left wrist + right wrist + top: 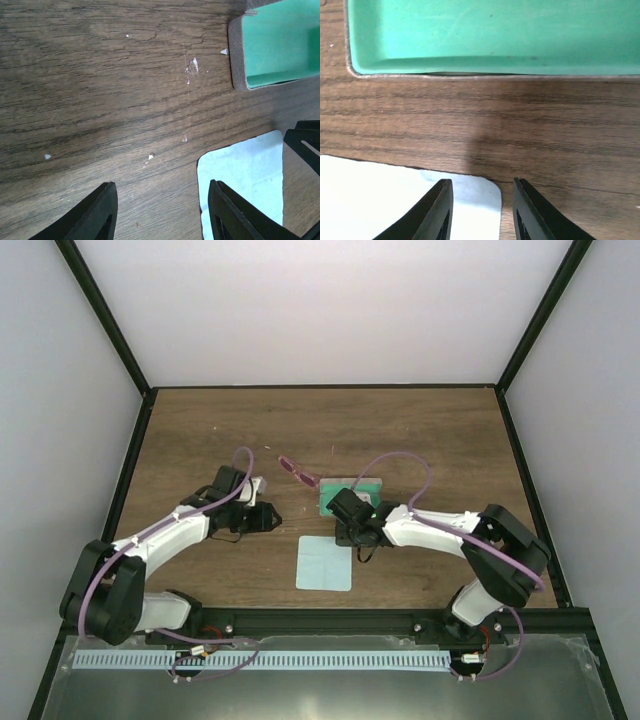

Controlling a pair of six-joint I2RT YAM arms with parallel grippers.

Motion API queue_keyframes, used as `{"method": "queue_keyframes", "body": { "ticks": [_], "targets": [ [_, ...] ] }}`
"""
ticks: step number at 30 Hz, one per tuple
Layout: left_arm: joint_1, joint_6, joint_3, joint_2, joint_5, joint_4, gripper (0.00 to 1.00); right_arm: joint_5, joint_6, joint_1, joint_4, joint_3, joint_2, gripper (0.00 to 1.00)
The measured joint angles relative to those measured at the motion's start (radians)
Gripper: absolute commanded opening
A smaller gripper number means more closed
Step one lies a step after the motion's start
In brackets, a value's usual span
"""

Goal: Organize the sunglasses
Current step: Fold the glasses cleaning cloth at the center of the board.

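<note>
The sunglasses (297, 471), slim with pink lenses, lie on the wooden table (200, 440) just left of and behind the open case (365, 489) with a green inside. They do not show in either wrist view. My left gripper (270, 518) is open and empty, low over bare wood left of the light blue cloth (325, 563). In the left wrist view its fingers (95, 212) straddle bare wood (162, 200). My right gripper (352, 532) is open and empty, over the cloth's far right corner (480, 192), in front of the case (490, 35).
The left wrist view shows the case's corner (280, 47) at the upper right, the cloth (245, 175) at the lower right, and part of the right gripper (307, 147) at the edge. Black frame rails border the table on all sides.
</note>
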Motion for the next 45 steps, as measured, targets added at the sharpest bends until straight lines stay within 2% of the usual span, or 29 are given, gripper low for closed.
{"method": "queue_keyframes", "body": {
  "ticks": [11,27,38,45],
  "targets": [
    [0.000,0.000,0.000,0.018,0.000,0.010,0.51,-0.037,-0.035,0.000,0.040,-0.028,0.021,0.30],
    [0.000,0.008,0.000,0.032,-0.002,0.010,0.51,-0.044,-0.039,0.004,0.072,-0.027,0.037,0.01],
    [-0.017,0.017,0.000,0.033,0.010,0.021,0.51,-0.045,-0.037,0.010,0.052,-0.021,0.038,0.01],
    [-0.168,0.031,0.001,0.034,-0.023,0.018,0.51,-0.045,-0.033,0.012,0.026,-0.013,0.038,0.01]
  ]
}}
